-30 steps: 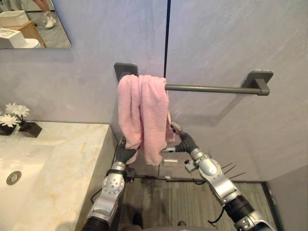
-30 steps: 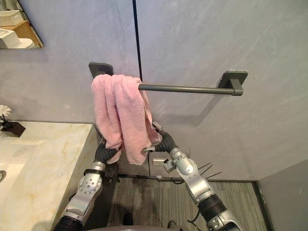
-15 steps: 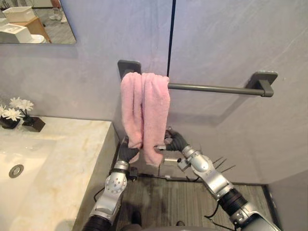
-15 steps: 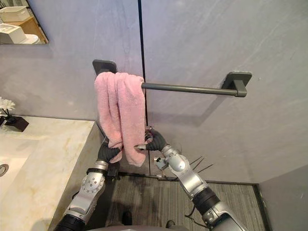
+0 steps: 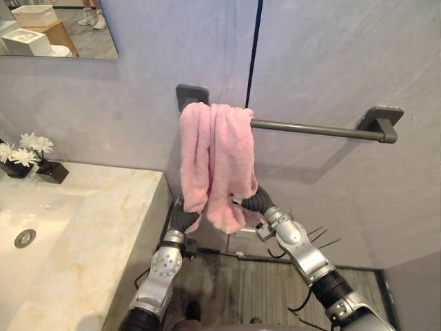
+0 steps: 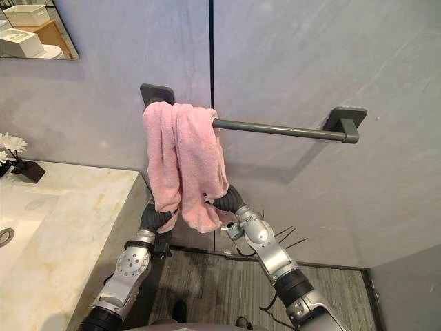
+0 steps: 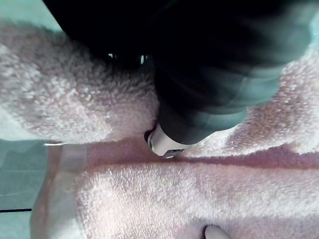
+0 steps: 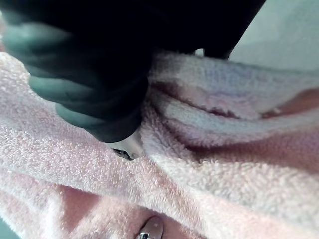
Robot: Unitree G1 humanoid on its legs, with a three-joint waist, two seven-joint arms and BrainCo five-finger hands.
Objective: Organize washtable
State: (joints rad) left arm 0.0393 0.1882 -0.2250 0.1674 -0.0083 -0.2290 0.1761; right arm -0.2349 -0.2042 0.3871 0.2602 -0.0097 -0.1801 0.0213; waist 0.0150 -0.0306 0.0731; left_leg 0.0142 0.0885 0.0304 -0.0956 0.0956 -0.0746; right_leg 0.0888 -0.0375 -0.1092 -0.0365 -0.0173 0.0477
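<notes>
Still bunched now, fluffy pink towel (image 5: 215, 158) hides fingers of left hand (image 5: 180, 219), right hand (image 5: 257, 202): grip unclear.

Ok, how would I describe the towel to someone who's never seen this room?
Look at the grey wall beside the marble washtable, where a dark towel bar runs across. At the bar's left end hangs the pink towel, bunched in folds; nothing else there is pink or cloth.

A pale marble washtable (image 5: 103, 227) carries white flowers (image 5: 24, 148) in dark pots (image 5: 52, 172) by the wall. The towel bar (image 5: 310, 129) bears a bunched pink towel (image 5: 217, 158).
</notes>
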